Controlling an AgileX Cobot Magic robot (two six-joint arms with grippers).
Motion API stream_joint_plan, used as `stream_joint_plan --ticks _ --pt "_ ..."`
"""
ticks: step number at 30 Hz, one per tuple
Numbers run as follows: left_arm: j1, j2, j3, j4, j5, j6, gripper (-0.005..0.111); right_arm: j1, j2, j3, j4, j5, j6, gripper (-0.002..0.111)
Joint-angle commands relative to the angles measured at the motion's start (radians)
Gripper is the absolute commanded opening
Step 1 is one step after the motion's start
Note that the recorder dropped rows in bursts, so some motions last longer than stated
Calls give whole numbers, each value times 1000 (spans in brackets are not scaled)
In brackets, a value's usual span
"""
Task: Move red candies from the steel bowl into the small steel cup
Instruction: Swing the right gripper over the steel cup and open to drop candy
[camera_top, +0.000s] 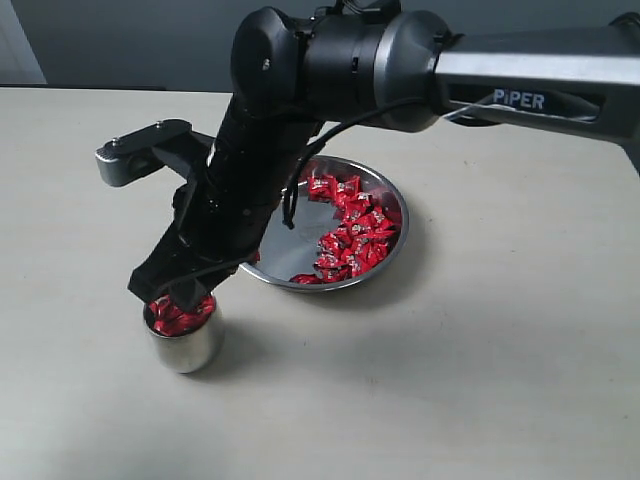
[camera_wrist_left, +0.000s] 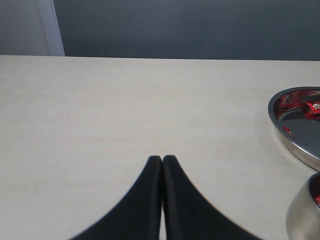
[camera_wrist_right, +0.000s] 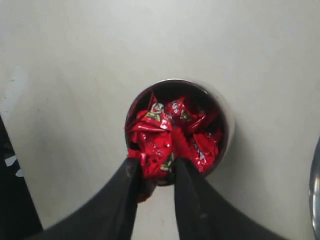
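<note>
The small steel cup (camera_top: 187, 348) stands at the front left, heaped with red candies (camera_top: 180, 316). My right gripper (camera_top: 182, 297) reaches across the middle and hangs right over the cup's mouth. In the right wrist view this gripper (camera_wrist_right: 156, 169) is part open around a red candy (camera_wrist_right: 157, 152) just above the candies in the cup (camera_wrist_right: 180, 125), near the rim (camera_wrist_right: 223, 116). The steel bowl (camera_top: 292, 248) behind it holds many red candies (camera_top: 356, 236) on its right side. My left gripper (camera_wrist_left: 162, 160) is shut and empty above bare table, with the bowl (camera_wrist_left: 300, 131) and cup (camera_wrist_left: 300, 216) off to one side.
The pale tabletop (camera_top: 500, 360) spreads around bowl and cup. A grey bracket (camera_top: 140, 152) of the right arm sticks out to the left above the table. A dark wall (camera_wrist_left: 190, 27) runs behind the table's far edge.
</note>
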Motion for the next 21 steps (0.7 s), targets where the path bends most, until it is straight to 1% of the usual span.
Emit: stream_joint_plan --ticks 1,3,6,8,16,21 --pt "-5 -5 4 0 -2 -2 0 -2 3 -1 12 -3 -12 27" --pt "-5 -5 4 0 -2 -2 0 -2 15 -1 23 2 -12 30" --pt "-5 -5 4 0 -2 -2 0 -2 27 -1 30 7 -20 38" --pt "-5 -5 4 0 -2 -2 0 -2 32 -1 30 7 -20 41" --pt "-5 -5 4 0 -2 -2 0 -2 32 -1 30 -9 -20 41" --pt "-5 -5 4 0 -2 -2 0 -2 29 -3 30 -53 -20 41"
